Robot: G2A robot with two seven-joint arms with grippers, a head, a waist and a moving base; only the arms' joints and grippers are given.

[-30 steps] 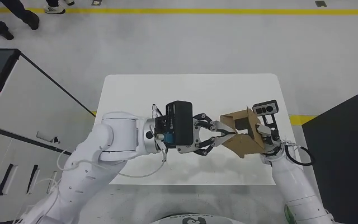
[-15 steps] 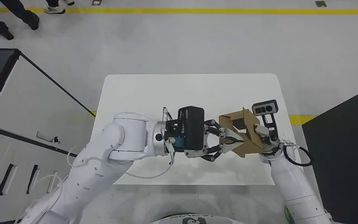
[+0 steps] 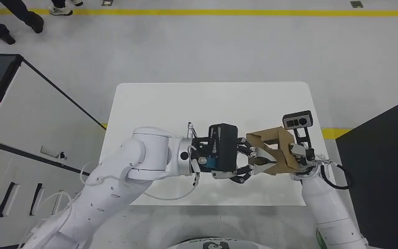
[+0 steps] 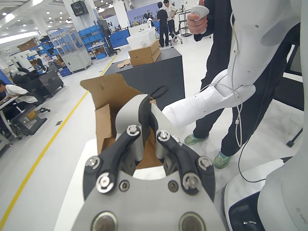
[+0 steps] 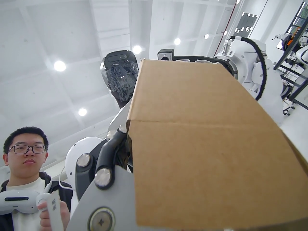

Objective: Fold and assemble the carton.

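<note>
Over the right side of the white table [image 3: 186,103], the brown carton [image 3: 273,144] hangs half-opened with its flaps loose, between the two arms. On one side the left gripper [image 4: 145,106] is closed with no cardboard between its fingers, their tips at the open end. Against the opposite side sits the right gripper [image 3: 295,155]; it grips the cardboard, holding the carton up.

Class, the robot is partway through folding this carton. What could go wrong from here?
The left gripper's closed fingers are at the open end of the carton above the table; pushing against the right gripper could tear or crush it. If the right grip slips, the half-folded carton may drop or spring open.
</note>
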